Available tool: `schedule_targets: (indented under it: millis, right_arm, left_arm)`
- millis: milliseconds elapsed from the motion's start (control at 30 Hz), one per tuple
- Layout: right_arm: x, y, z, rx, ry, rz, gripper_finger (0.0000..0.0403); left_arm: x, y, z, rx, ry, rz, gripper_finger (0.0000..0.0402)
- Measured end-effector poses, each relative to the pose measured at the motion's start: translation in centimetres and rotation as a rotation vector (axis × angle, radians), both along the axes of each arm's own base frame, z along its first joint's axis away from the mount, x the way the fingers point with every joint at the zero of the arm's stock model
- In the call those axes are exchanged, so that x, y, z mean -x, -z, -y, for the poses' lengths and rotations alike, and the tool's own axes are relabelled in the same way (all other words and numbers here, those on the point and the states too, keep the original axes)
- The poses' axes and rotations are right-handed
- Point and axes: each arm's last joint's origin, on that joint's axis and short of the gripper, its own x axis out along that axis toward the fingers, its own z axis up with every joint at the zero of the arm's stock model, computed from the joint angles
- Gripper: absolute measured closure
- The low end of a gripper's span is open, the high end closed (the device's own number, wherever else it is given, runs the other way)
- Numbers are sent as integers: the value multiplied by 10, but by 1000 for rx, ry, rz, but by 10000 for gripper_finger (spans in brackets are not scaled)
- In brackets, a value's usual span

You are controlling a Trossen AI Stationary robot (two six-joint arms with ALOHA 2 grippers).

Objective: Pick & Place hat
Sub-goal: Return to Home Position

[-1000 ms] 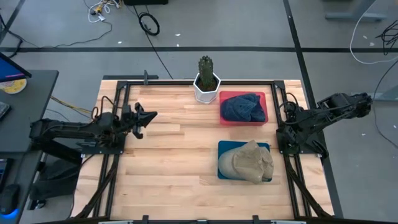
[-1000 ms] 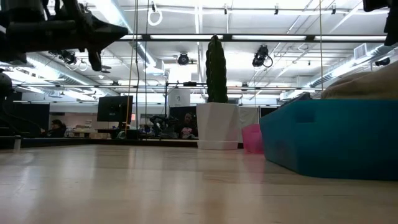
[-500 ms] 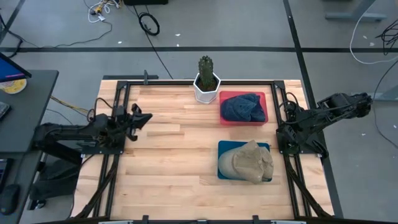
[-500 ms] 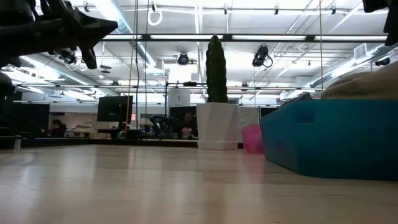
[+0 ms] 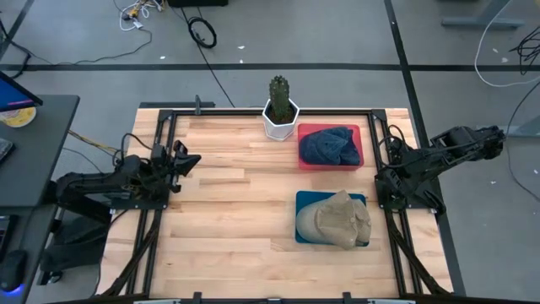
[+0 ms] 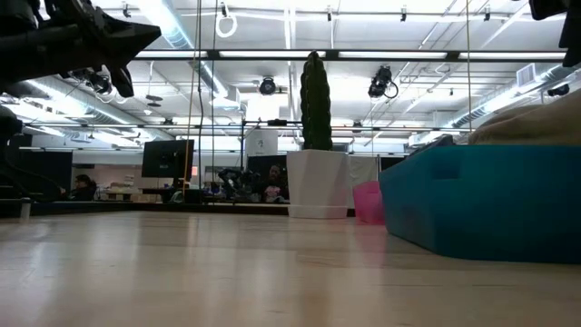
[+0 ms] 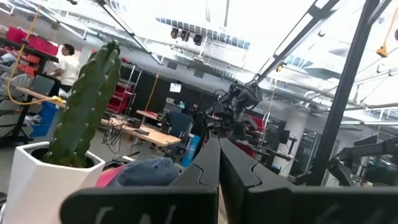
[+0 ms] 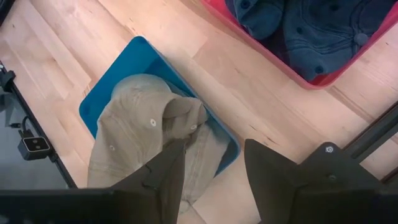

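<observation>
While brown caps [image 5: 337, 219] fill blue bin [image 5: 302, 198], long axis side-to-side | left gripper [image 7: 218, 149] jaws together | right gripper [image 8: 214, 155] jaws part open

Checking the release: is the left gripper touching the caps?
Apart. High view: left gripper far left, bare table between it and the caps in the blue bin.

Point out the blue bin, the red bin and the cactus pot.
blue bin [image 5: 302, 199], high view, bare rim corner.
red bin [image 5: 301, 160], high view, side wall.
cactus pot [image 5: 279, 129], high view, white wall.
</observation>
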Motion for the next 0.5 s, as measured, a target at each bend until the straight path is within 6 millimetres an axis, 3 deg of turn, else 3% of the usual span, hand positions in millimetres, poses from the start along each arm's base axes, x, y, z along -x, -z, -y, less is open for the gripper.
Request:
schedule_targets:
  millis: [300,500]
  right_arm:
    - [0,0,0,-1,2,0,234]
    - [0,0,0,1,-1,-2,234]
  left_arm:
    - [1,10,0,18,3,-92,399]
    - [-3,27,-1,104,-2,-259,399]
